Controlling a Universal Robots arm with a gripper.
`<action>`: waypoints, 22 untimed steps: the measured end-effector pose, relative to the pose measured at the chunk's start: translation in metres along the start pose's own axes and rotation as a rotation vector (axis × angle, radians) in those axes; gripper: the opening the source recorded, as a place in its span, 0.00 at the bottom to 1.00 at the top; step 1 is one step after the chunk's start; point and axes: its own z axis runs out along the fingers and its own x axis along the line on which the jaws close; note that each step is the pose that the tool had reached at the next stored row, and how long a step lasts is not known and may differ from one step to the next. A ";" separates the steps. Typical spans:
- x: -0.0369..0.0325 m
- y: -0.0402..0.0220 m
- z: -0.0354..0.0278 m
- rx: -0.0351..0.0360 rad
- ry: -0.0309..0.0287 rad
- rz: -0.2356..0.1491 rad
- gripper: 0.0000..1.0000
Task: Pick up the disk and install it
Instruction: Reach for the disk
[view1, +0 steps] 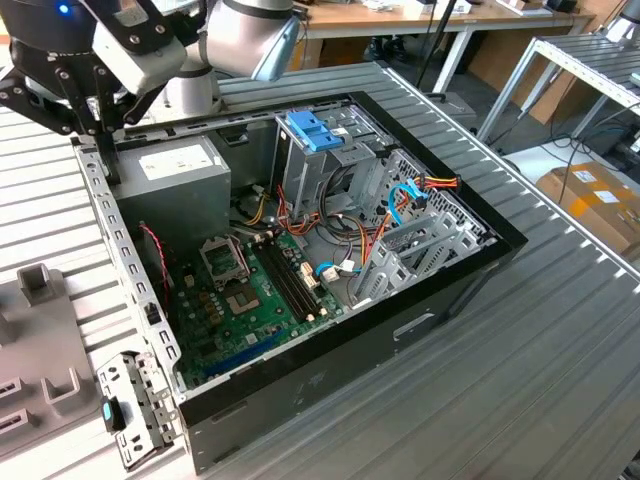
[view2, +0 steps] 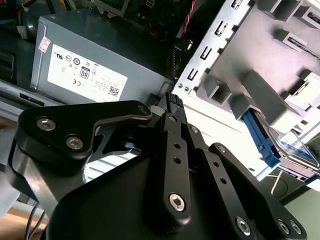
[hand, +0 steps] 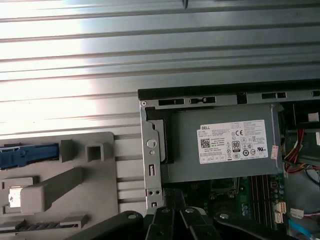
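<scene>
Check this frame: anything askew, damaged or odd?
Nothing looks damaged or spilled. The case lies open on its side, with orange and blue cables loose around the drive cage, which fits a build in progress. The disk sits in the grey fixture beside the case, not yet installed.

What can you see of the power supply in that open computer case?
The power supply is a plain grey metal box with a white printed label on its upward face. It lies flat in a corner of the open computer case, against its walls, beside the green motherboard.
</scene>
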 end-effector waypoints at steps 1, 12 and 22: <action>0.0021 -0.0001 0.0000 0.0000 0.0000 0.000 0.11; 0.0316 -0.0018 -0.0007 0.0000 -0.0001 0.000 0.11; 0.0576 -0.0035 -0.0014 0.0000 0.0000 0.000 0.11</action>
